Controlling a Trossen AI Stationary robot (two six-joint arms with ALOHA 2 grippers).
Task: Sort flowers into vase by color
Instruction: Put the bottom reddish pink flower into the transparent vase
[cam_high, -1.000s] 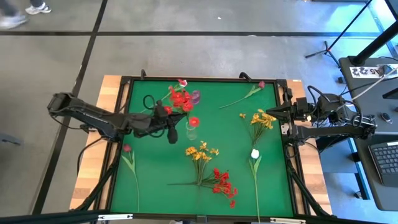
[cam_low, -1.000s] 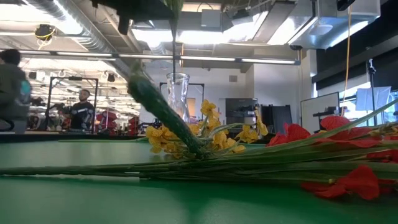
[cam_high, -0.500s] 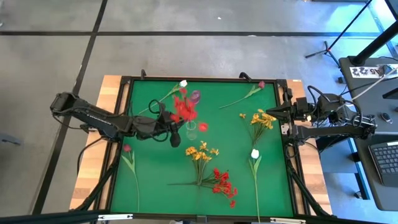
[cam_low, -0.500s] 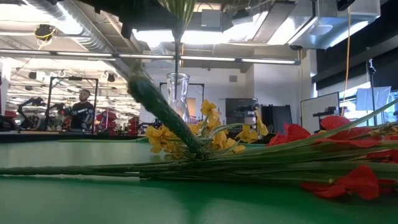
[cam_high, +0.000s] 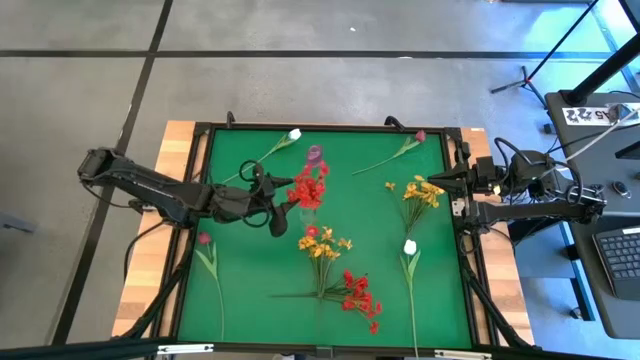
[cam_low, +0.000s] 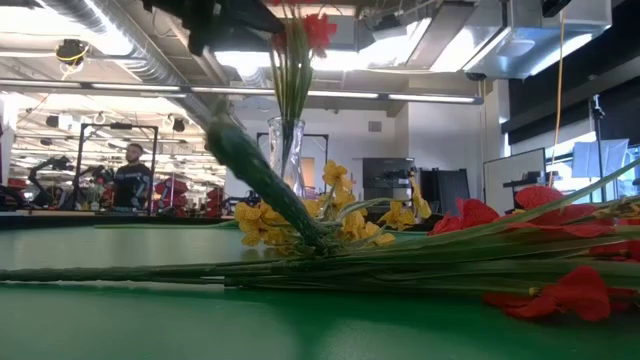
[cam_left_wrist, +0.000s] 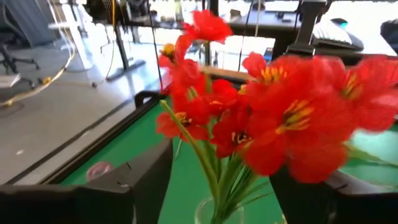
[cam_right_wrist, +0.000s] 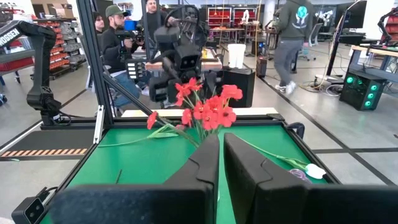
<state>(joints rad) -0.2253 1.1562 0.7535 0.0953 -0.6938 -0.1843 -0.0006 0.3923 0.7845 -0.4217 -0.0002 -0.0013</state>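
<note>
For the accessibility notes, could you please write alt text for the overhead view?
Seen from above, the left gripper is open beside a bushy red spray standing in a clear vase on a green table. More flowers lie loose around it, and the right gripper waits at the table's right edge.

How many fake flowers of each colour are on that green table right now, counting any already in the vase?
Bushy red sprays: 2 (one stands in the clear glass vase)
Yellow-orange sprays: 2
Single white buds: 2
Single dark red-pink buds: 2
Total: 8 flowers
</note>
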